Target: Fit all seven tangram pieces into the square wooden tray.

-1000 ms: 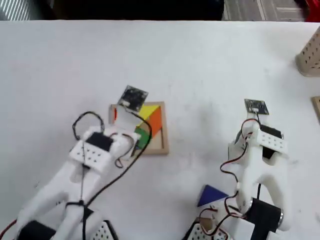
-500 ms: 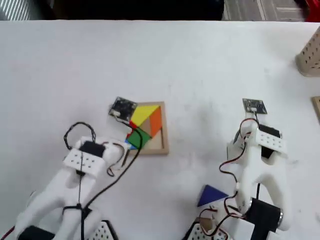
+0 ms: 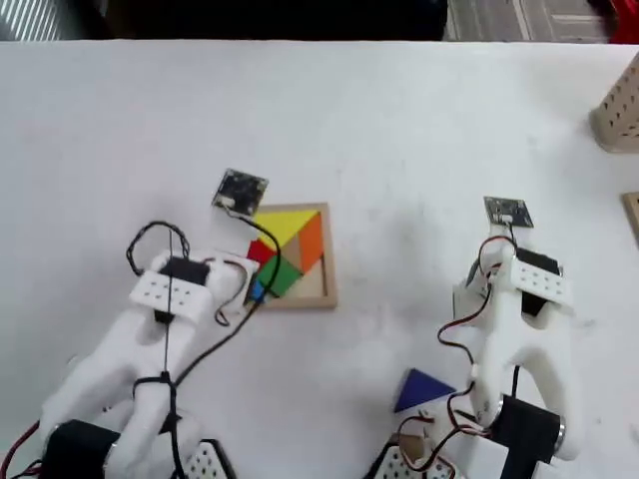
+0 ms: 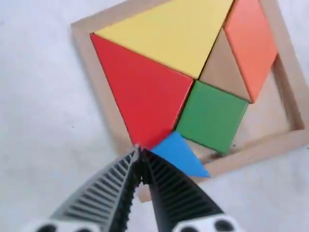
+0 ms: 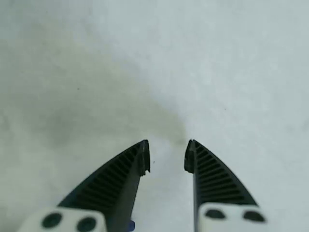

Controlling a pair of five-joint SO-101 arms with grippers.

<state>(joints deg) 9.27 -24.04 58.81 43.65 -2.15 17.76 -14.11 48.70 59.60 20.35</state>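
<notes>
The square wooden tray [image 3: 321, 295] [image 4: 285, 140] holds a yellow triangle [image 4: 174, 31], a red triangle [image 4: 145, 92], an orange parallelogram [image 4: 251, 43], a green square [image 4: 212, 116] and a tan triangle [image 4: 219, 77]. A small light-blue triangle [image 4: 181, 153] lies at the tray's near-left corner, one tip over the rim. My left gripper [image 4: 141, 157] is shut and empty, its tips at the red triangle's corner beside the light-blue one. A dark blue triangle [image 3: 424, 389] lies on the table near the right arm's base. My right gripper [image 5: 166, 157] stands open over bare table.
The right arm [image 3: 524, 299] stands well to the right of the tray. A pale wooden block [image 3: 619, 110] sits at the far right edge. The white table stretches wide behind the tray and between the two arms.
My left arm has shifted to the left and slightly away from its base, uncovering the red, green and light-blue pieces. The right arm has hardly moved.
</notes>
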